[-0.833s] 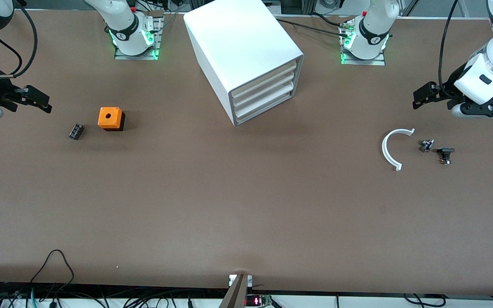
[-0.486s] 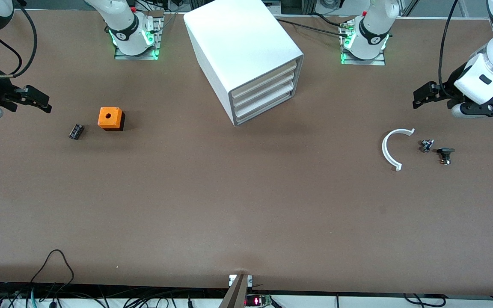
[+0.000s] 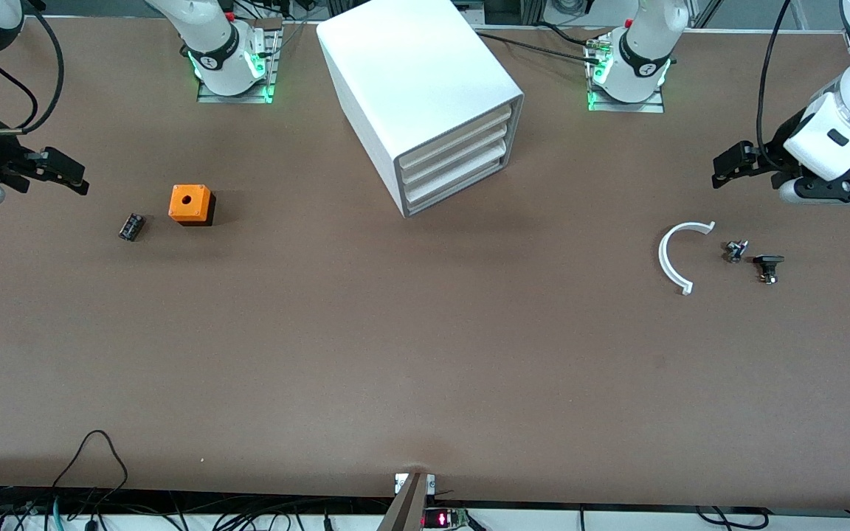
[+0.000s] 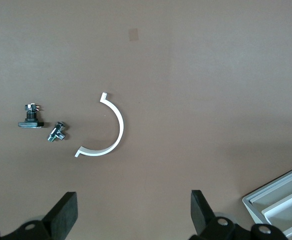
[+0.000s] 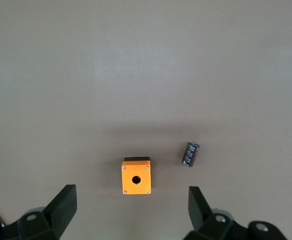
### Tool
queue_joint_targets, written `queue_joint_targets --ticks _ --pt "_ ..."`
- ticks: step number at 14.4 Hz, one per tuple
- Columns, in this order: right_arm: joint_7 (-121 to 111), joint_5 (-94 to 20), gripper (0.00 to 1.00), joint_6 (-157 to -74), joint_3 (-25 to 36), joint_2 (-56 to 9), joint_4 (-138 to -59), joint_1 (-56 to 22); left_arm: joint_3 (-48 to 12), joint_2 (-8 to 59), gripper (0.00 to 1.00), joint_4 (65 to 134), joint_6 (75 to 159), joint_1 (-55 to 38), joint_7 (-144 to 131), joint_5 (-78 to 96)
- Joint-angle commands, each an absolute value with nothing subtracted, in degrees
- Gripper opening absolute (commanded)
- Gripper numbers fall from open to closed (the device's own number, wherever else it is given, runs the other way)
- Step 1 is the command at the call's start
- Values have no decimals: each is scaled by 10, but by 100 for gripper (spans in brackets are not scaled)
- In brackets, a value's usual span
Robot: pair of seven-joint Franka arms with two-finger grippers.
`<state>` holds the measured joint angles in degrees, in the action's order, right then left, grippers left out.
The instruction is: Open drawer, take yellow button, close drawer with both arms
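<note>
The white cabinet [image 3: 425,74] stands between the two arm bases. Its four drawers are all pushed in, and the topmost drawer [image 3: 462,133] is shut. The button is out of view. My left gripper [image 3: 724,168] hangs open over the table at the left arm's end, and in its wrist view nothing lies between the black fingers [image 4: 65,212] of the left gripper [image 4: 134,212]. My right gripper [image 3: 72,175] hangs open over the right arm's end. The right gripper [image 5: 132,207] also has nothing between its fingers [image 5: 63,205].
An orange cube with a hole [image 3: 190,203] [image 5: 136,176] and a small black component [image 3: 130,226] [image 5: 190,153] lie toward the right arm's end. A white curved strip [image 3: 670,258] [image 4: 111,135] and two small metal parts [image 3: 735,251] [image 3: 767,265] lie toward the left arm's end. A cabinet corner [image 4: 280,200] shows in the left wrist view.
</note>
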<state>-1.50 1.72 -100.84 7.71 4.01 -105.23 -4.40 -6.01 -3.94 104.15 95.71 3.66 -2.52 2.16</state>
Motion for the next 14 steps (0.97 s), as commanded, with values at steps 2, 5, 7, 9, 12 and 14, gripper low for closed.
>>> queue_joint_targets --ticks 2,5,7,9,12,14 --pt "-17 18 99 -1002 71 36 -1041 -35 -67 22 100 967 908 29 -11 19" --pt "-18 18 99 -1002 71 36 -1041 -35 -72 87 100 955 878 27 -2 31" --pt "-16 17 99 -1003 71 36 -1041 -36 -88 118 100 966 856 18 3 61" --pt "-17 2 99 -1003 71 30 -1041 -35 -105 153 100 998 855 18 20 173" --pt "-19 -36 99 -1002 71 28 -1041 -35 -115 180 100 1074 874 -6 24 354" --pt "-18 -33 99 -1002 67 27 -1041 -42 -156 182 100 1123 899 -8 30 431"
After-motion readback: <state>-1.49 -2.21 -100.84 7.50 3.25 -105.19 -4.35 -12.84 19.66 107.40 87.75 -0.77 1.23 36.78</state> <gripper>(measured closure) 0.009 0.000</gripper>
